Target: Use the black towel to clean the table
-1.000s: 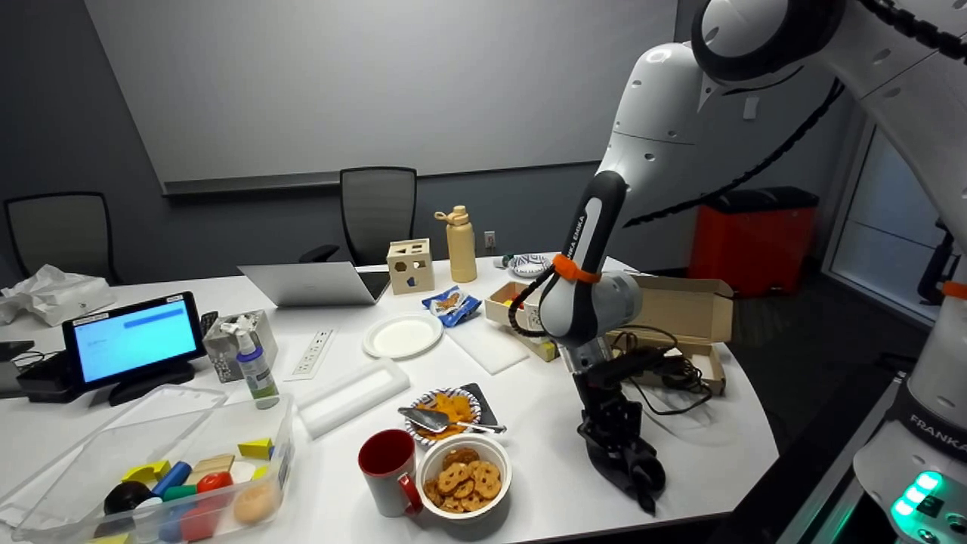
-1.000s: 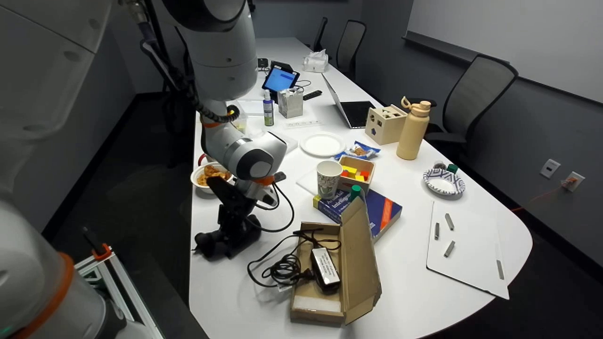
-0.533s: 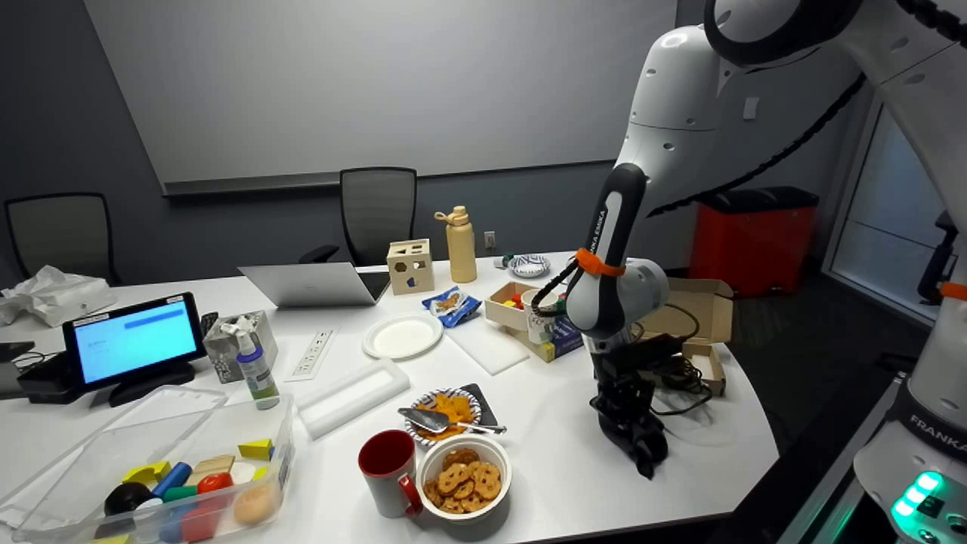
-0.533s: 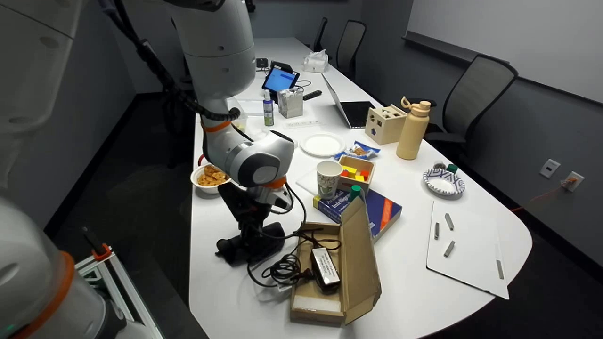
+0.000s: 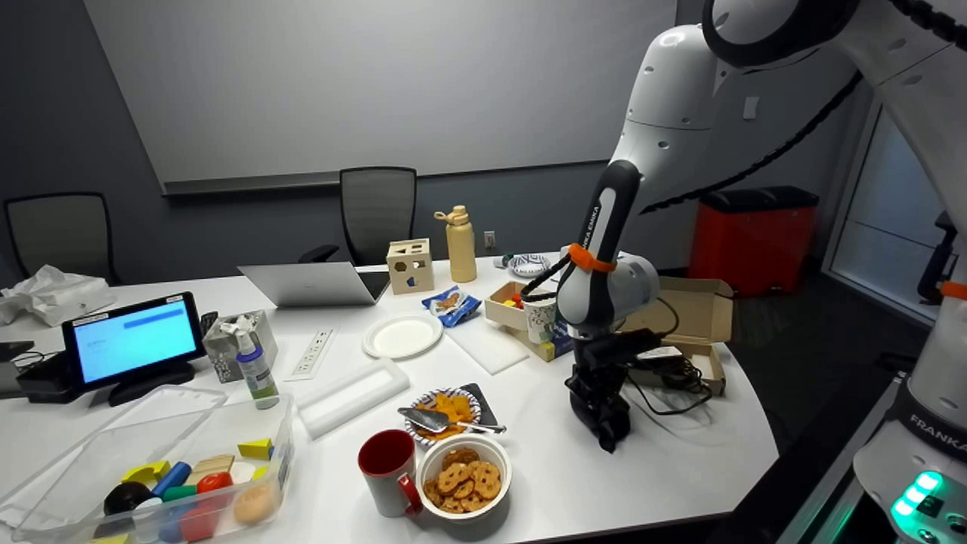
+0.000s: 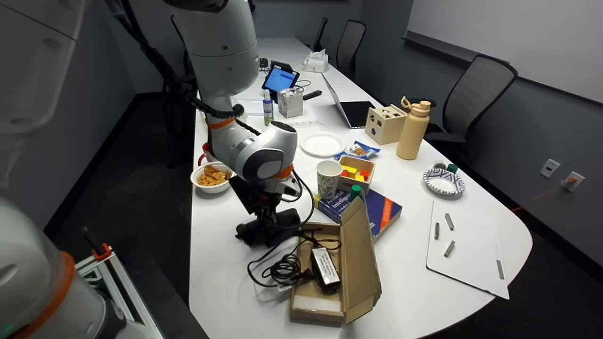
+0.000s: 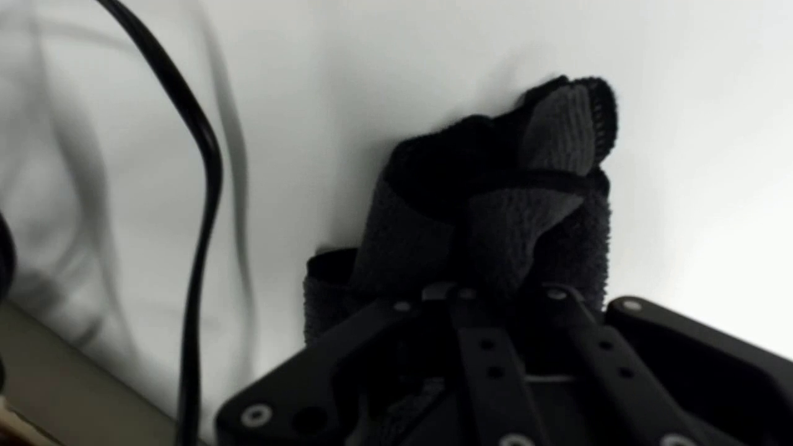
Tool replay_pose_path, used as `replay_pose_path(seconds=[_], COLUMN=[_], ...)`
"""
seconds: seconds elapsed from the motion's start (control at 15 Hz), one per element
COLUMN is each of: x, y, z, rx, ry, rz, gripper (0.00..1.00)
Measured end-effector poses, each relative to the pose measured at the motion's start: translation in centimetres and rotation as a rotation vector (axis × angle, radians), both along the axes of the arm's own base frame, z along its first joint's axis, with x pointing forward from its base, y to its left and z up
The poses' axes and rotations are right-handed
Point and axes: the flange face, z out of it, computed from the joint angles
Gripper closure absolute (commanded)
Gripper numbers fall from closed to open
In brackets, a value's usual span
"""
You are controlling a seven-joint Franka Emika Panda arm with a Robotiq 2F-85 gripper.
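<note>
The black towel [image 7: 409, 248] is bunched up and folded in the wrist view, with dark grey patches. My gripper [image 7: 508, 300] is shut on it, with the fingers close together and their tips hidden in the dark cloth. In both exterior views the towel [image 5: 604, 419] [image 6: 264, 230] hangs below the gripper [image 5: 597, 378] [image 6: 269, 212] and appears to touch the white table [image 5: 680, 476] [image 6: 221, 282]. The towel is between the bowl of cookies and the open cardboard box.
A cardboard box [image 6: 360, 263] with a black cable [image 7: 207, 155] lies close beside the towel. A cookie bowl [image 5: 464, 477], a red-grey mug [image 5: 389, 472] and a patterned bowl of chips [image 5: 453, 408] stand on another side. A paper cup [image 6: 328, 179] stands on a blue book [image 6: 386, 212].
My gripper, still holding the towel, has moved across the table away from the near edge, first toward the cardboard box, then back a little toward the bowls.
</note>
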Motion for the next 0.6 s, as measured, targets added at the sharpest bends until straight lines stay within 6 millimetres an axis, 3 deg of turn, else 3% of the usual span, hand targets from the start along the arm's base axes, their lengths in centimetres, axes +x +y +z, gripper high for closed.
replay_pose_path(seconds=[0.33, 0.6], x=[2.3, 2.4], y=[3.3, 5.6], z=[0.1, -0.1], rx=[0.041, 0.083], ry=[-0.058, -0.026], rz=[0.066, 0.147], gripper=[0.97, 0.97])
